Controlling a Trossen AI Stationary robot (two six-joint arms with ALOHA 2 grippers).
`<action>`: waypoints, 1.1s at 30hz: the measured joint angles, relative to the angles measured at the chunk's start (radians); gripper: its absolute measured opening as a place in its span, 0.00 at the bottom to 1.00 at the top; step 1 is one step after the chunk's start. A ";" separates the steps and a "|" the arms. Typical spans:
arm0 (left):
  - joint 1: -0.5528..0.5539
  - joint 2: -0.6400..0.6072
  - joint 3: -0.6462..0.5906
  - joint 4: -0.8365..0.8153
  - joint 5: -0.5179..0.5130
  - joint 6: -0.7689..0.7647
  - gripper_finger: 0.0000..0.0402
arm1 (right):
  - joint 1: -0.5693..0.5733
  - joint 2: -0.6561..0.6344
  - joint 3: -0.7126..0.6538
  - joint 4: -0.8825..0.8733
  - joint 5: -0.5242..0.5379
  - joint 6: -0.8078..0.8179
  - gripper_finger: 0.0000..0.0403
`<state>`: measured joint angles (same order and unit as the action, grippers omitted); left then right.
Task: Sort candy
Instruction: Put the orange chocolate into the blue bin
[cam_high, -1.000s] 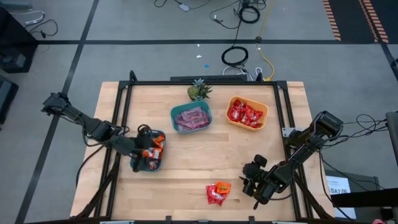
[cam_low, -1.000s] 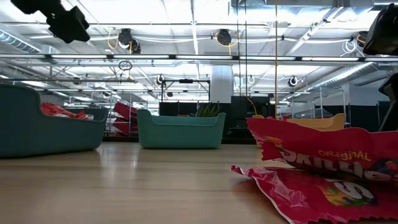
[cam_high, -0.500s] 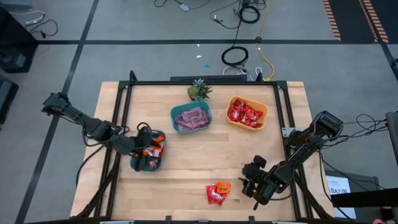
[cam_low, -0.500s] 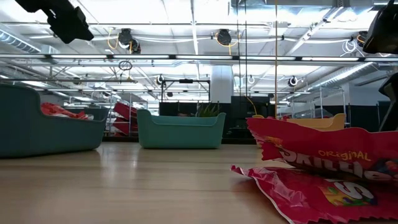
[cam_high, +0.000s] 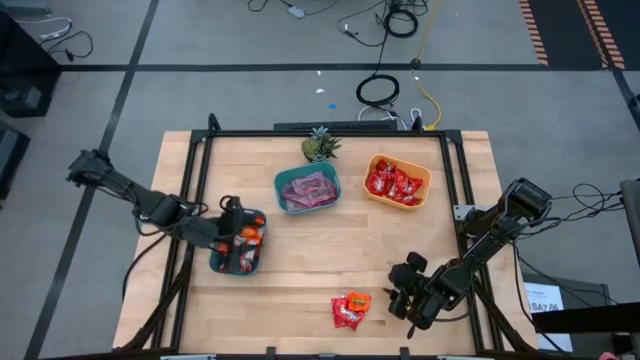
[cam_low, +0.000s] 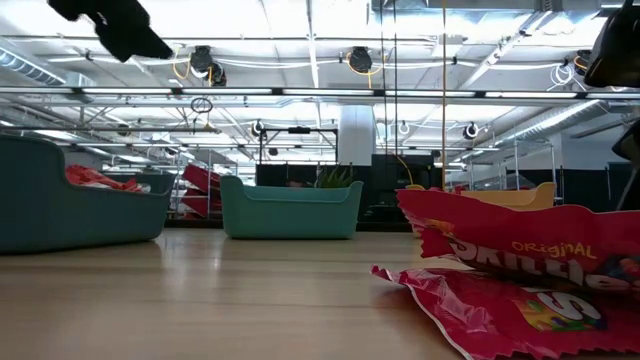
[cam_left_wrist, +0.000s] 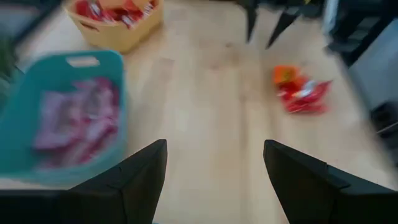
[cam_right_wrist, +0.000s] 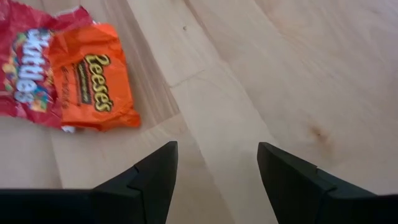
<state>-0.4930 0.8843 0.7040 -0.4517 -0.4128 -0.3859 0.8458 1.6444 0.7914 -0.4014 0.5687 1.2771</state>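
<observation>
- The bench (cam_high: 320, 250) is pale wood inside a black frame and carries 3 bowls, a plant and some loose candy.
- The dark teal bowl (cam_high: 240, 257) sits near the bench's left edge and holds orange and red wrapped pieces.
- The left hand (cam_high: 236, 212) hangs over that bowl's back rim, its 2 fingers spread apart with nothing between them; in the left wrist view both dark fingers (cam_left_wrist: 134, 177) show wide apart over bare wood.
- The light teal bowl (cam_high: 308, 190) stands toward the back middle and is filled with pink-purple wrappers.
- Just behind it, at the back edge, is the small green plant (cam_high: 319, 145).
- The orange bowl (cam_high: 397, 181) stands to the right of the light teal one, apart from it, and holds red packets.
- The loose candy (cam_high: 350, 311) lies near the front edge, right of the middle: a red Skittles packet (cam_right_wrist: 25, 68) with an orange Reese's packet (cam_right_wrist: 93, 84) overlapping it.
- The right hand (cam_high: 402, 296) sits low over the front right of the bench, just beside the loose candy and clear of it, its fingers parted and empty.
- Bare wood lies between the loose candy and all 3 bowls; nothing stands in that stretch.
- In the low view the red packets fill the near right corner and hide part of the orange bowl behind them.
- Cables lie on the floor (cam_high: 300, 90) behind the bench.
</observation>
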 joint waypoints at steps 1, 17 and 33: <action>0.007 0.012 0.000 0.002 -0.016 0.050 0.68 | 0.000 0.000 0.000 0.008 0.000 0.010 0.53; 0.134 0.556 0.195 0.404 0.075 0.489 0.68 | 0.000 0.000 0.000 0.021 0.001 0.178 0.53; 0.112 1.179 0.723 0.519 0.182 0.550 0.68 | 0.000 0.000 0.000 0.021 -0.001 0.088 0.53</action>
<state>-0.3809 2.0630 1.4271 0.0676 -0.2308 0.1643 0.8459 1.6444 0.7914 -0.3802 0.5678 1.3648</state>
